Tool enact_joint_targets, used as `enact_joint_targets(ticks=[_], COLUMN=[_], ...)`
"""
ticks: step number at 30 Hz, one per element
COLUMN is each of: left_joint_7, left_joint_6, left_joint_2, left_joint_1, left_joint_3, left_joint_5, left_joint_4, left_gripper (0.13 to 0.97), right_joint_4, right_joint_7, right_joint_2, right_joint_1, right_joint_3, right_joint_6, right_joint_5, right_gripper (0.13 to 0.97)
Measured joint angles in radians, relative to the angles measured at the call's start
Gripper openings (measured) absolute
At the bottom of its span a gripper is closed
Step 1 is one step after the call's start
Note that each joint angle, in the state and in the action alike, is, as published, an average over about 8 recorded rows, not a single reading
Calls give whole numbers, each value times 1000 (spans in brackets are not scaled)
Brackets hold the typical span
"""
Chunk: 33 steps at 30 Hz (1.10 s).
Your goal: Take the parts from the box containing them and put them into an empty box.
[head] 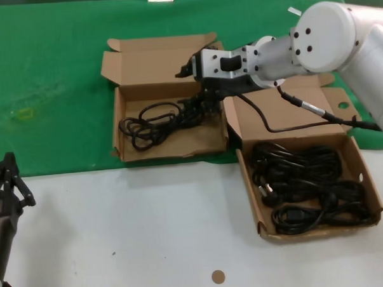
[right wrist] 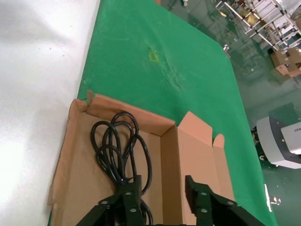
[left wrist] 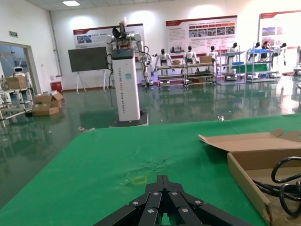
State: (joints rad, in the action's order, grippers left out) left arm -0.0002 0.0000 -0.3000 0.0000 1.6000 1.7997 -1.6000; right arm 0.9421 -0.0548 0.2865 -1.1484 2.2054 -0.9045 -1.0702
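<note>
One coiled cable (head: 149, 123) remains in the box containing them (head: 166, 155), at 11 o'clock on the table. The right gripper (head: 200, 105) hangs over that box's 3 o'clock end, jaws apart. The empty box (head: 310, 232), at 4 o'clock, already holds a heap of cables (head: 304, 180).

Risk: the right wrist view shows the strands lying against one finger (right wrist: 129, 188) rather than in the gap, so closing may catch nothing or only a single loop, which could then drag and snag on the wall. The head view cannot confirm this.

The left gripper (head: 7, 180) is parked at 8 o'clock, fingers together.
</note>
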Motion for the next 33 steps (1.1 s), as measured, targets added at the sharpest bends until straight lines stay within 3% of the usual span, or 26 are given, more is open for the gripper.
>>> enact_joint_targets(ticks=[10,14,17,22,26,33], left_joint_7=[0,-1,-1,-1,-1,0], left_joint_6=[0,0,0,0,0,0], left_joint_2=[0,0,0,0,0,0], left_joint_1=[0,0,0,0,0,0], left_joint_3=[0,0,0,0,0,0], left_joint_5=[0,0,0,0,0,0], left_joint_4=[0,0,0,0,0,0], left_gripper=[154,160,160,212,244,381], right_joint_4=[4,22,42,83,117,179], right_joint_7=[3,4,6,9,12,17], right_joint_2=[-2,-2,-1,0,1,2], right_joint_1=[10,42,78,148,208,316], right_joint_3=[-7,-24,-43,-80,-111,-168], right_joint_6=[12,37,65,120,167,251], right_joint_5=[-8,-28,-51,-95,-134,-201], right_gripper=[482,482,564,701,760,871])
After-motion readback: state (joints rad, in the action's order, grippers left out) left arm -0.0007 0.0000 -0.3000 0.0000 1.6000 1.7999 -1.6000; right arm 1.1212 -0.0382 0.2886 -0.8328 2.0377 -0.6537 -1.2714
